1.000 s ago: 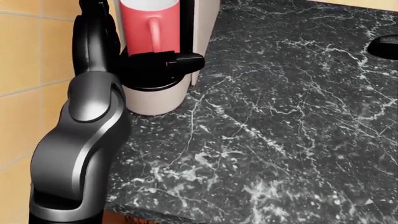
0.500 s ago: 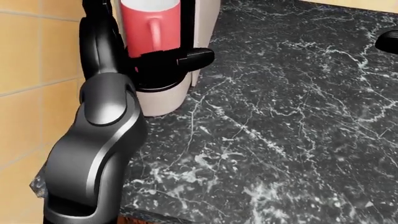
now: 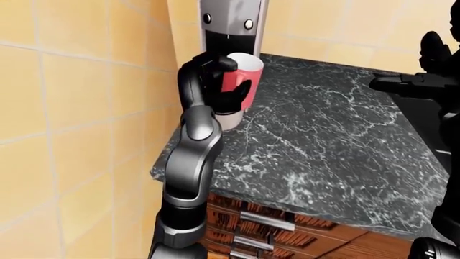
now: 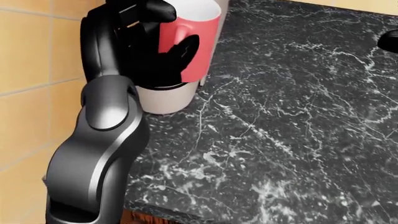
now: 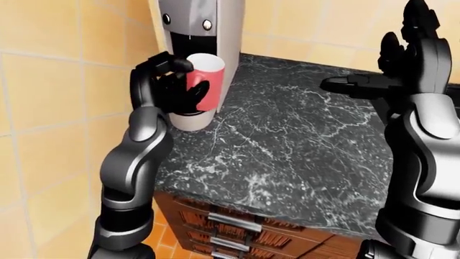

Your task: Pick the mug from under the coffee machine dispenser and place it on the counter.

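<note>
Now that the mug has tipped and shifted toward the right of the head view vs half a sec ago, when it stood upright in the machine's bay w/ handle facing the camera, the pick looks underway: the left hand has gone from sitting low at the drip tray to wrapping the mug, one finger hooked over near the rim, another dark finger across the red wall, so it's clamped on the mug. Mug is still just beside the coffee machine, roughly under the dispenser and above the round base, but I'd judge it lifted off its seat, not yet clear of the bay. So step 1 (grasp) seems done; extraction and set-down remain. Right hand hovers over the far right of the tabletop, fingers spread apart, holding nothing, well apart from the mug. Room: the dark marble tabletop is bare btw the machine and the right hand in both eye views, so plenty of landing space toward view right. Edges to mind: tiled wall hard against the left arm, the machine's column just beside the mug, and the tabletop's near edge above the drawers at view bottom. Tilted mug could clip the dispenser on the way out, imo.
</note>
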